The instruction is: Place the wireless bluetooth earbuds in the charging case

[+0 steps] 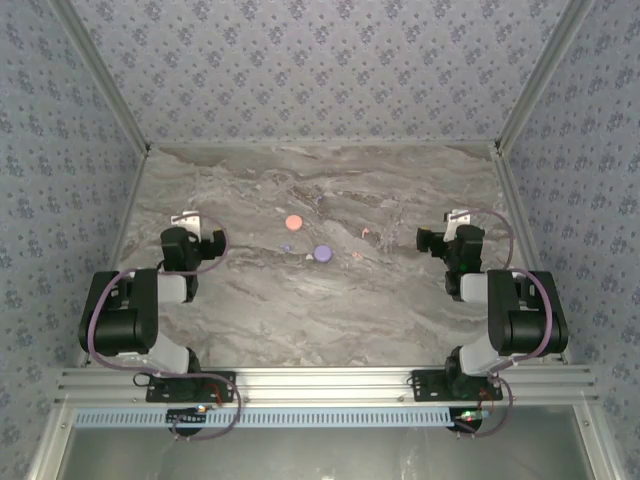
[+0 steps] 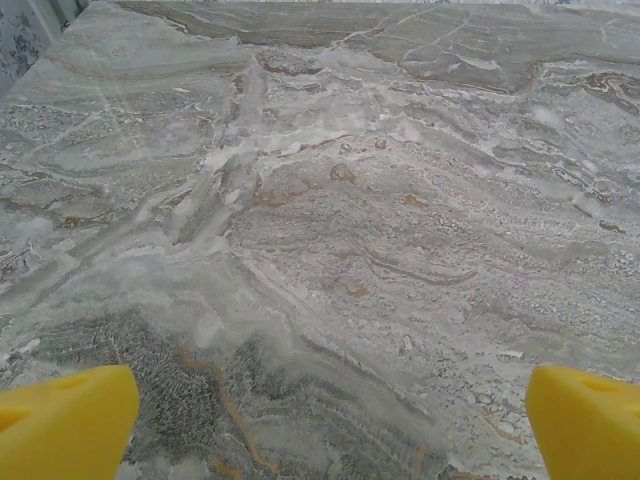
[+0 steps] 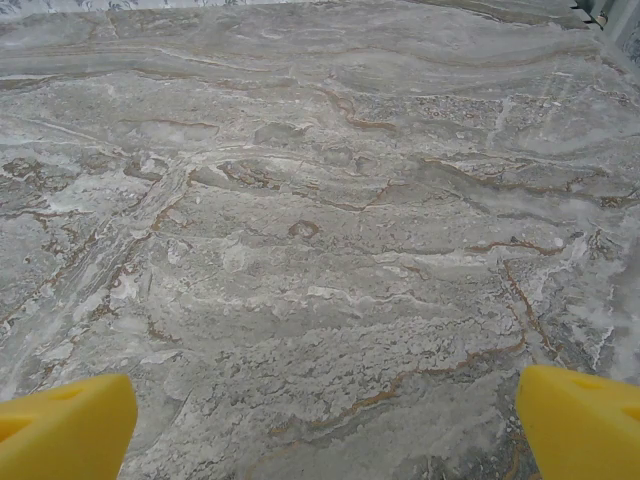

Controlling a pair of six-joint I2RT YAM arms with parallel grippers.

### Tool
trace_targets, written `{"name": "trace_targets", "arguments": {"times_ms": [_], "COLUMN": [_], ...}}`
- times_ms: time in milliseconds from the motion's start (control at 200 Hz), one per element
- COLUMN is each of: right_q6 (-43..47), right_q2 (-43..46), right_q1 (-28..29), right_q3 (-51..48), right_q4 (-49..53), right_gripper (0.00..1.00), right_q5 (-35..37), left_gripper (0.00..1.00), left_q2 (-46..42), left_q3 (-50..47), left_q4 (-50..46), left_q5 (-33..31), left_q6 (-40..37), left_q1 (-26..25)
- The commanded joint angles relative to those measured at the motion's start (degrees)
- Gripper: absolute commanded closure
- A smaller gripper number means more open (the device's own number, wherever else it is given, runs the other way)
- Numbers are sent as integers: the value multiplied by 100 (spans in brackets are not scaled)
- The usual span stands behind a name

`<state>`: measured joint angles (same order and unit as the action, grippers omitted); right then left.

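While the left tool (image 2: 332,425) and right tool (image 3: 325,425) are hanging wide open and empty, an earbud (image 1: 357,256) is seemingly awaiting the first careful pinch.

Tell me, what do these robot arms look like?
The left arm and right arm are chunky black joints with white sections, each trailing a looped purple cable. Their fingertips are bright yellow blocks. Both are bolted to a silver rail.
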<state>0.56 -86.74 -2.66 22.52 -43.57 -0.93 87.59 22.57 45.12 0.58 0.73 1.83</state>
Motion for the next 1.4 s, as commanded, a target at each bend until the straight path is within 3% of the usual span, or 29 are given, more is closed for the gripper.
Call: {"name": "trace_targets", "arguments": {"times_ms": [0,790,965,1119,1259,1394], "right_q6": [94,67,2,-367,-599,-841], "right_q2": [-18,8,520,1325,1681,1564], "right_q1": [17,-21,3,21,141,254], "right_q3": [23,-11,-79,644,1096,1706], "right_q4": [-90,-115,155,2371,3591,4689], "right_gripper": [0,0,0,0,0,0], "right_q5": [5,-57,197,402,368,-30], "left_gripper": [1,1,1,1,1,1], "left_q2": [21,5,-547,-1414,-1949,-1906], "left_q3": [125,99,187,403,819,1408], "left_q4": [102,140,-468,-1781,-2982,-3924], "left_q5": [-58,-69,-449,-446,-86,320], "left_q6": [51,65,224,652,1152,1529], "left_q1": [-18,-19,-21,-18,-70,-292]}}
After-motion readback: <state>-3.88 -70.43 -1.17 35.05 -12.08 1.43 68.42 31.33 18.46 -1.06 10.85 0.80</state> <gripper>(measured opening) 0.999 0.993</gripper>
